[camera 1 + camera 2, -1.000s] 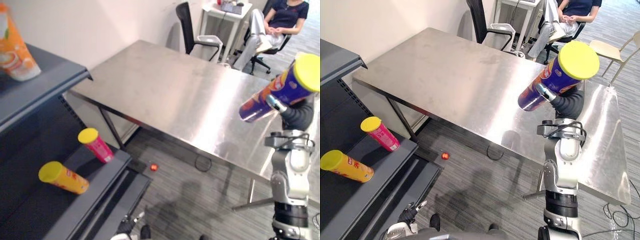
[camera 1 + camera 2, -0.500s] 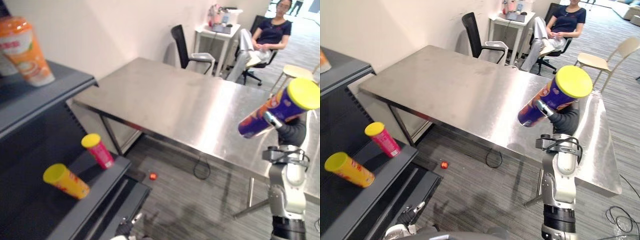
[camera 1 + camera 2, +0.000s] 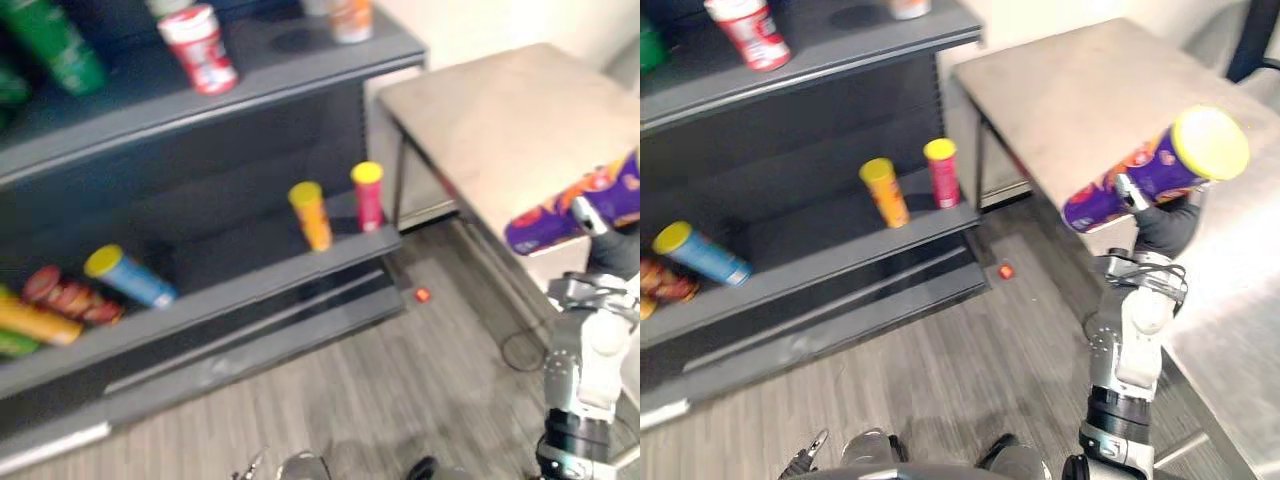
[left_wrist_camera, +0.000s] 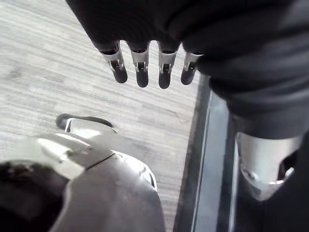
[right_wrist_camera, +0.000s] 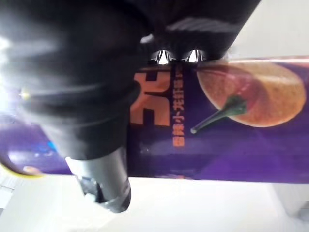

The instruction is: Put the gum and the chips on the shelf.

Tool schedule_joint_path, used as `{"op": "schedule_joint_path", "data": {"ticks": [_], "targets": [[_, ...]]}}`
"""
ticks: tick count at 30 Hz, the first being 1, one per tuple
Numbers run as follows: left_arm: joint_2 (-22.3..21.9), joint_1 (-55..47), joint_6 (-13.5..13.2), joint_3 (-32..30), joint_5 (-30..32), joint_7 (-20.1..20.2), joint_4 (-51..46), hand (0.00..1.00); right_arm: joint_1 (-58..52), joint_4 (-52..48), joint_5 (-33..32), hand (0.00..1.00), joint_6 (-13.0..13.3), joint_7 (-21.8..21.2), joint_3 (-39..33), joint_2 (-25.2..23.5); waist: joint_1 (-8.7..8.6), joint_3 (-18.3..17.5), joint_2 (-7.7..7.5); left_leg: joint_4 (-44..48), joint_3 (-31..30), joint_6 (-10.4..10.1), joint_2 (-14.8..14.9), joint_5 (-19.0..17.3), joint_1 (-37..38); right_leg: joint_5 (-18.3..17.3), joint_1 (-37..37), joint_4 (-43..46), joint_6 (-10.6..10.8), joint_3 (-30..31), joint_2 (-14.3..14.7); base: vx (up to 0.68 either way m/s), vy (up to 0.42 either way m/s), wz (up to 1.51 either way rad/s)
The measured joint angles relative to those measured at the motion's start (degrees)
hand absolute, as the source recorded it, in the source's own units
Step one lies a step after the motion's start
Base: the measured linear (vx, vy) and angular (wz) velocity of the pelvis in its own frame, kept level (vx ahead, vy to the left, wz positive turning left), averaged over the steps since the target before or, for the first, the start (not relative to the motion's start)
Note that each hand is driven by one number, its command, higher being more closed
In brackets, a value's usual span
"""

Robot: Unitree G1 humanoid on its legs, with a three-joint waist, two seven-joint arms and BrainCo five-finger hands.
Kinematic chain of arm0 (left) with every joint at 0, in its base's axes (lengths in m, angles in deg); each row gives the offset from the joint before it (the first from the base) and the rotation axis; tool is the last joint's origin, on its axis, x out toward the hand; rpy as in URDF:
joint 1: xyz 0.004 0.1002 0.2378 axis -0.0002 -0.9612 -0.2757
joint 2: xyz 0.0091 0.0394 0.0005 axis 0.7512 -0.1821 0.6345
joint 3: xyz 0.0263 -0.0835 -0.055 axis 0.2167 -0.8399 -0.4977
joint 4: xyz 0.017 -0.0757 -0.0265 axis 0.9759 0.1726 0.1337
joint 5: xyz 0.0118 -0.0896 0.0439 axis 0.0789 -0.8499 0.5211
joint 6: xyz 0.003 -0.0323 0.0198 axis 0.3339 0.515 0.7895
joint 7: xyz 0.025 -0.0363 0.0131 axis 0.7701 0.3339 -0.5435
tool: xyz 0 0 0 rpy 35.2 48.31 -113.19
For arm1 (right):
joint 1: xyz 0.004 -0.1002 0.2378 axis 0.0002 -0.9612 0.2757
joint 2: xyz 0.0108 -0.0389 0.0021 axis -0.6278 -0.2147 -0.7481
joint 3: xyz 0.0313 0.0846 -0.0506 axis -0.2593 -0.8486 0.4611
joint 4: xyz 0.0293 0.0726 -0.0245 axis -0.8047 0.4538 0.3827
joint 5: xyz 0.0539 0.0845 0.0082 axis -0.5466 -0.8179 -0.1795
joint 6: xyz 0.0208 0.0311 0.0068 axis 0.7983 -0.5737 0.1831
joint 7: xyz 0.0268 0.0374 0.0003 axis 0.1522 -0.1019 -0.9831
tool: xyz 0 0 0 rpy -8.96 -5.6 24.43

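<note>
we see our right hand [image 3: 1158, 220] raised off the right end of the shelf [image 3: 250, 292] and well apart from it, its fingers and thumb curled round the chips can [image 3: 1160, 160]. the can is purple with a yellow lid and lies tilted in the grip, lid end higher and pointing away from the shelf, base end toward it. it hangs above the edge of the steel table [image 3: 1080, 90] that stands just beside the shelf's right end. our left hand [image 4: 141, 67] hangs low over the grey floor [image 4: 48, 72] in front of the shelf, fingers straight and holding nothing. on the shelf's middle board, near its right end, 2 yellow-lidded cans stand close together, an orange can [image 3: 312, 215] and a pink can [image 3: 368, 197]. further left on that board a blue can [image 3: 130, 278] stands upright. a red and white can [image 3: 200, 47] stands on the board above. a small red object [image 3: 422, 295] lies on the floor below the shelf's right end.
</note>
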Motion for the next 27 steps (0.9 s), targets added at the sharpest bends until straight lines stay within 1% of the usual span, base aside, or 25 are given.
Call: {"op": "schedule_joint_path", "data": {"ticks": [1,2,3,4,5,6,8,9,10,12,13,14,16,18,20,21,24,25,27], "targets": [[-0.1,-0.2,0.1,-0.1,0.0,0.2,0.0,0.0,-0.1,-0.4,0.4,1.0,0.0,-0.1,-0.2,0.0,0.03,-0.1,-0.02,-1.9,-0.3,-0.3,-0.6,0.2,0.1,0.6,0.1,-0.7,0.1,-1.1,0.1,-0.09,0.167,0.94],[-0.4,-0.5,0.2,-1.2,0.1,0.4,0.0,0.0,-0.2,-1.6,0.7,1.0,0.0,-0.2,-0.4,-0.1,-0.07,-0.2,0.12,-6.3,-0.3,-0.7,-1.6,0.4,0.5,1.5,0.1,-1.2,0.1,-3.5,0.0,-0.07,0.152,0.71],[-0.5,-0.5,0.2,-1.5,0.2,0.5,0.0,0.0,-0.3,-1.8,0.7,1.0,0.0,-0.2,-0.5,-0.1,-0.25,-0.2,0.12,-8.1,-0.3,-1.4,-1.9,0.9,0.7,1.7,0.1,-1.2,0.2,-4.2,-0.1,-0.08,0.2,0.83],[-0.5,-0.5,0.2,-1.8,1.0,0.6,0.0,0.0,-0.5,-1.9,0.8,1.0,0.0,-0.2,-0.9,-0.1,-0.5,-0.3,0.06,-12.1,-0.3,-2.7,-2.8,1.7,1.6,1.8,0.0,-0.9,0.4,-5.6,-0.3,-0.05,0.138,0.64],[-0.5,-0.4,0.2,-1.7,2.7,0.5,0.0,0.0,-0.6,-1.9,1.2,1.0,0.0,-0.1,-1.5,-0.3,-0.68,-0.5,0.08,-14.8,-0.4,-3.2,-3.4,2.4,1.9,1.8,-0.2,-0.3,0.4,-6.7,-0.7,-0.07,0.186,0.73],[-0.5,0.0,0.2,-1.4,4.4,0.5,0.0,0.0,-0.6,-1.9,1.4,1.0,0.1,0.0,-2.9,-0.8,-0.83,-0.5,0.06,-17.8,-0.6,-3.0,-4.1,3.4,2.2,1.8,-0.9,1.3,0.4,-7.3,-1.6,-0.05,0.141,0.59],[-0.5,0.4,0.2,-0.5,6.1,0.1,0.4,0.0,-0.9,-1.8,1.4,1.0,0.2,1.0,-4.1,-1.8,-1.52,-0.4,-0.04,-19.3,-2.1,-2.4,-5.2,4.4,2.1,1.6,-1.3,4.3,0.1,-7.6,-3.6,-0.03,0.121,0.51],[-0.5,0.5,0.1,0.6,7.0,-0.2,0.6,0.0,-1.8,-1.8,1.5,1.0,0.2,1.9,-4.8,-2.3,-1.61,-0.4,-0.13,-20.0,-2.7,-2.1,-6.2,4.8,2.9,1.5,-1.2,7.4,-0.1,-7.5,-5.7,-0.01,0.129,0.4],[-0.3,0.5,0.1,0.8,7.3,-0.4,0.8,0.0,-3.0,-1.6,1.8,1.0,0.2,2.4,-4.8,-2.4,-1.63,-0.2,-0.47,-20.1,-3.1,-1.8,-7.0,5.0,3.6,1.5,-0.9,9.9,-0.1,-6.9,-7.6,-0.01,0.127,0.29],[0.6,0.6,0.1,0.8,8.4,-0.5,0.8,0.0,-4.2,-1.5,2.3,1.0,0.2,2.6,-4.7,-2.5,-1.72,0.3,-1.32,-19.8,-3.3,-1.5,-8.1,5.2,3.9,1.5,-0.7,11.4,-0.1,-6.3,-9.0,-0.02,0.102,0.14],[1.6,0.6,0.1,0.7,8.4,-0.6,0.9,0.0,-4.4,-1.3,2.9,1.0,0.2,2.9,-4.7,-2.9,-1.68,0.7,-1.95,-19.9,-3.2,-1.4,-8.4,5.2,3.9,1.5,-0.8,10.9,-0.1,-5.4,-9.0,-0.04,0.075,0.05],[2.0,0.6,0.1,0.6,8.4,-0.7,0.9,0.0,-4.6,-1.3,3.0,1.0,0.2,3.1,-4.7,-3.2,-1.63,0.9,-2.26,-20.0,-3.2,-1.4,-8.5,5.2,4.0,1.5,-0.9,10.5,-0.1,-4.9,-8.9,-0.04,0.042,-0.02],[2.8,0.5,0.1,-0.7,8.0,-1.0,1.3,0.0,-5.6,-1.3,3.0,1.0,0.2,3.2,-4.7,-4.6,-1.33,1.5,-3.32,-22.1,-3.1,-0.5,-9.1,6.0,5.0,1.5,-1.0,8.7,0.0,-2.8,-8.2,-0.07,0.043,-0.06],[2.6,0.4,0.1,-1.9,7.9,-0.9,1.8,0.0,-6.1,-1.2,3.0,1.0,0.2,3.1,-4.5,-4.6,-1.26,1.6,-3.31,-24.2,-2.9,-0.6,-9.7,6.5,5.9,1.5,-1.1,7.2,0.1,-0.6,-7.7,-0.08,0.039,-0.08],[2.5,0.3,0.1,-2.7,7.2,-0.9,1.9,0.0,-6.5,-1.2,3.0,1.0,0.2,3.1,-4.0,-4.6,-1.22,1.6,-3.3,-25.1,-2.4,-0.4,-9.8,6.6,6.3,1.9,-1.1,6.3,0.7,0.1,-7.2,-0.08,0.025,-0.16],[2.4,0.2,0.1,-3.5,6.2,-0.8,2.2,0.0,-7.0,-1.2,3.0,1.0,0.2,2.5,-2.9,-4.6,-1.16,1.6,-3.3,-25.6,-1.5,-0.5,-9.6,6.7,6.5,2.3,-1.1,5.3,1.4,1.1,-6.6,-0.06,0.005,-0.2],[2.4,0.4,0.0,-3.6,6.2,-0.4,2.0,0.0,-7.6,-1.0,3.0,1.0,0.2,1.9,-1.3,-4.6,-1.32,1.6,-3.25,-25.6,-1.3,-0.6,-9.0,6.8,6.3,2.6,-1.2,3.9,1.8,1.3,-5.5,-0.01,-0.015,-0.12],[2.4,0.5,-0.1,-3.4,6.1,-0.4,2.0,0.0,-7.5,-0.8,3.0,1.0,0.2,1.9,-0.5,-4.6,-1.3,1.6,-3.31,-24.8,-1.2,-0.6,-8.8,6.9,5.9,2.7,-1.2,3.7,1.9,1.2,-5.5,0.06,-0.024,0.05],[2.3,0.7,-0.3,-2.5,5.7,0.0,-0.1,0.0,-7.1,0.6,3.0,1.0,0.3,1.8,1.9,-4.4,-1.14,2.3,-4.1,-17.5,-1.8,-0.6,-7.4,4.7,1.9,3.0,-1.3,3.8,1.7,0.7,-5.3,0.08,-0.002,0.15]]}}
